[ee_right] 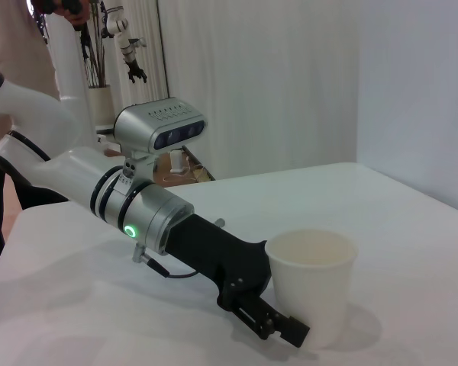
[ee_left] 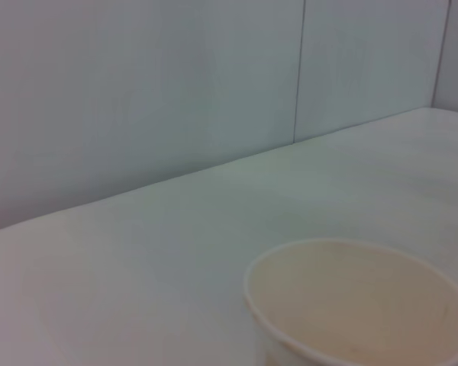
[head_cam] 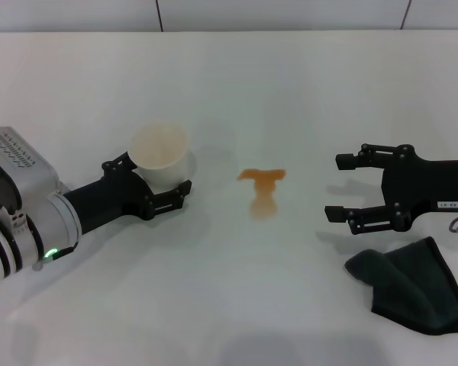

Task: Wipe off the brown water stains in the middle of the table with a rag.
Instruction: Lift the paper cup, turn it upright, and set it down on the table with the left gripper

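**Cup between open fingers at the left, rag lying untouched near the right edge**

The brown water stains (head_cam: 262, 187) sit in the middle of the tabletop (head_cam: 237, 84), an orange-brown smear with a crossbar and a short stem running toward the near edge. Nothing touches them.

The left tool (head_cam: 162, 187) is on the left part of the tabletop, its black fingers open around the lower body of a white paper cup (head_cam: 161, 155). The cup stands upright with its mouth open upward, and its inside shows a faint brownish tint. It is well to the left of the stains. In the right wrist view the same cup (ee_right: 311, 284) rests on the white surface with the left tool (ee_right: 271, 319) open around its base, and the left wrist view looks down past the cup's rim (ee_left: 351, 305) toward the far edge of the tabletop.

The right tool (head_cam: 337, 187) hovers to the right of the stains, its two black fingers spread wide apart and pointing at them, holding nothing. The rag (head_cam: 412, 286), dark grey and folded loosely, lies near the right edge toward the near right corner, just beside the right tool on its near side; whether the two touch cannot be told.
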You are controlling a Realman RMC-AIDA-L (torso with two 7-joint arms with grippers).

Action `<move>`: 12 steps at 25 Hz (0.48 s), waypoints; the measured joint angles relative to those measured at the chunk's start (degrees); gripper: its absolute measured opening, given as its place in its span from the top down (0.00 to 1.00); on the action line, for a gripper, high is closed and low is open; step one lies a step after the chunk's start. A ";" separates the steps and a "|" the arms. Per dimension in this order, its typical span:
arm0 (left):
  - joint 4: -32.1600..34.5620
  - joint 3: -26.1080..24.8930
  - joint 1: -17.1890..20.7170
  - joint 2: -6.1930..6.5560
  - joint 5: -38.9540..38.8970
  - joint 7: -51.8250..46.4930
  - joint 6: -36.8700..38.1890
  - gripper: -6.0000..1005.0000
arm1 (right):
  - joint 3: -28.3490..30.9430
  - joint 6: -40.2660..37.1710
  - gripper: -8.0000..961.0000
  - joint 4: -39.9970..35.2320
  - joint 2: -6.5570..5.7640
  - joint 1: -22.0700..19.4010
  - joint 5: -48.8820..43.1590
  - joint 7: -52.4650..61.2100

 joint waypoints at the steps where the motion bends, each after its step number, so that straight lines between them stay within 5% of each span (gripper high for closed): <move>1: -0.04 0.00 -0.01 0.00 0.00 -0.03 0.00 0.13 | 0.00 0.00 0.11 0.01 0.00 0.00 0.00 0.00; 12: -1.28 0.00 0.26 0.00 0.06 -0.26 0.30 0.11 | 0.04 0.05 0.11 0.03 0.00 0.00 0.05 0.00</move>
